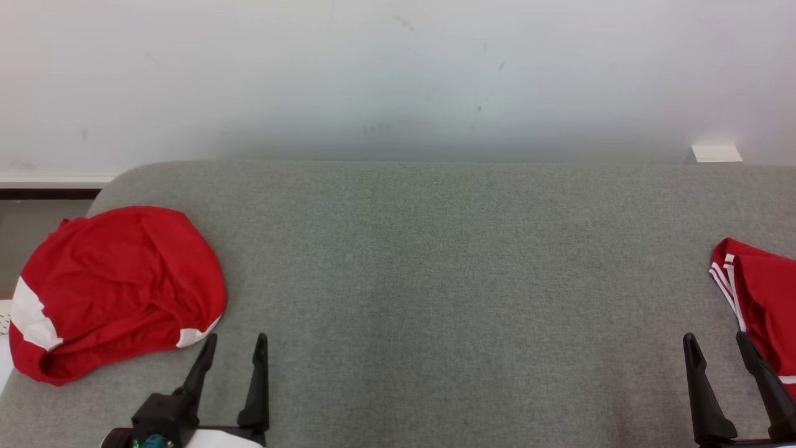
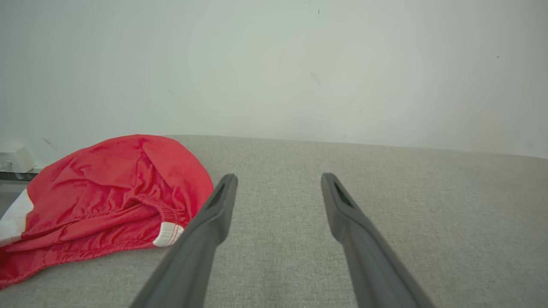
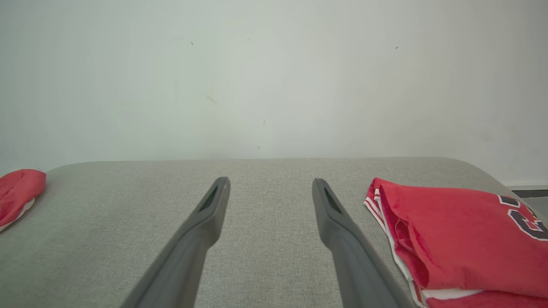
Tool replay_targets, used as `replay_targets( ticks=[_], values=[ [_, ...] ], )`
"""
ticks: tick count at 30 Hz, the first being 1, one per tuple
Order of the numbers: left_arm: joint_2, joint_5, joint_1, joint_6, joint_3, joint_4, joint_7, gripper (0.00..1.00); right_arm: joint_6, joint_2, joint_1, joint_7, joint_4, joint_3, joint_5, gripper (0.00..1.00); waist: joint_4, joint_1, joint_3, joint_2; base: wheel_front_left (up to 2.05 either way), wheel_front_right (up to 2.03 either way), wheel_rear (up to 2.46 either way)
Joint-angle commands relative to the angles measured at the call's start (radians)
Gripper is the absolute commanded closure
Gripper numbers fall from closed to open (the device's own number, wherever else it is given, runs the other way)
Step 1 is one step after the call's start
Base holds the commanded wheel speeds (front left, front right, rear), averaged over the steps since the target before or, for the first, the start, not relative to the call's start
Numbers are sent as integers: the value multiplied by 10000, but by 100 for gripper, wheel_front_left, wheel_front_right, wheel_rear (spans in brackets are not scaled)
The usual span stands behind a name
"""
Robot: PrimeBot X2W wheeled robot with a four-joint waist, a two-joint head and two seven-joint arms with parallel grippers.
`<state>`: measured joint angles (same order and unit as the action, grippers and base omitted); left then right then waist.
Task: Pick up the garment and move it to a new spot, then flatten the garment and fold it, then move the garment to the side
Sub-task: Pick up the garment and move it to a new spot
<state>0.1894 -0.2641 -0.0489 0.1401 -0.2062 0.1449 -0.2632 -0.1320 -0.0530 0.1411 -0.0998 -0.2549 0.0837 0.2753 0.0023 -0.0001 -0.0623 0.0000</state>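
Empty left pincer [image 1: 236, 337] and right pincer [image 1: 715, 338], both spread apart.
Best pinch a raised fold of the crumpled garment [image 1: 118, 286] just beside the left.

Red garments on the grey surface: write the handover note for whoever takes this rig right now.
Pincers: the left pincer is open and empty, close beside the crumpled red garment. The right pincer is open and empty, next to the folded red garment.
Things: the crumpled one is heaped at the left end of the grey surface; the folded one lies at the right edge.
Done: the right-hand piece looks folded and set aside.
Left: the heap seems untouched. Pick it up, move it toward the middle, flatten it, fold it, then shift it aside.
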Motion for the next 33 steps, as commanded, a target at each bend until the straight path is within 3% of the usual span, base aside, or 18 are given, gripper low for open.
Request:
replay_targets(
  ticks=[1,10,24,33],
  values=[
    [43,-7,4,-7,27,-9,-13,0,29,23,109,-2,-46,30,-83,0,9,1,3,0,0,0,0],
    [-33,77,-294,-65,99,-223,-13,0,29,28,178,45,-171,240,-26,0,460,1,-106,0,0,0,0],
    [-359,503,-823,-122,482,-648,-13,0,28,-205,-218,-483,-1164,-130,-327,0,3687,1,-408,0,0,0,0],
    [-530,758,-639,-140,1026,-878,-9,0,28,-374,-455,-748,-1476,-343,-338,0,4761,1,-614,0,0,0,0]
  ],
)
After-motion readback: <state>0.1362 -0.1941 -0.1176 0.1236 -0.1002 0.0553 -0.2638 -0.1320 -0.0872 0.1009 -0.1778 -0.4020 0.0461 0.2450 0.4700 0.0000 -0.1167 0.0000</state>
